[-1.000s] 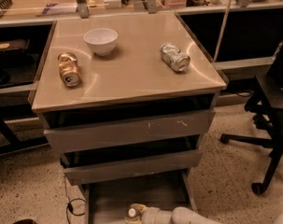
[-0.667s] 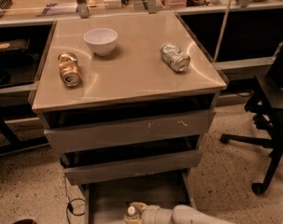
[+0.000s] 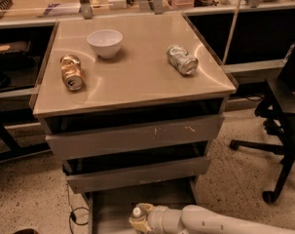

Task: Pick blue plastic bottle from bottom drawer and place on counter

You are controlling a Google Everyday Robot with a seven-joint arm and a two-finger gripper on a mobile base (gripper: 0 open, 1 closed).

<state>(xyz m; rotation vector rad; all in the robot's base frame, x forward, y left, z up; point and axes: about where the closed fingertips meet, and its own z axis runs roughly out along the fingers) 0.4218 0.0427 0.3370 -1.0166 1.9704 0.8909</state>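
Observation:
The blue plastic bottle (image 3: 136,212) shows only its white cap and neck at the bottom edge, over the pulled-out bottom drawer (image 3: 113,204). My gripper (image 3: 138,221) reaches in from the lower right on its cream arm and is shut around the bottle just below the cap. The bottle's body is hidden by the gripper and cut off by the frame edge. The beige counter (image 3: 137,72) lies well above, on top of the cabinet.
On the counter stand a white bowl (image 3: 104,42), a gold can (image 3: 71,72) on its side at the left and a crushed silver can (image 3: 182,59) at the right. Two closed grey drawers sit above the open one. An office chair (image 3: 283,126) stands at the right.
My gripper and the bottle's cap have shifted slightly left and up together. More of the arm has come into view. Nothing on the counter has moved.

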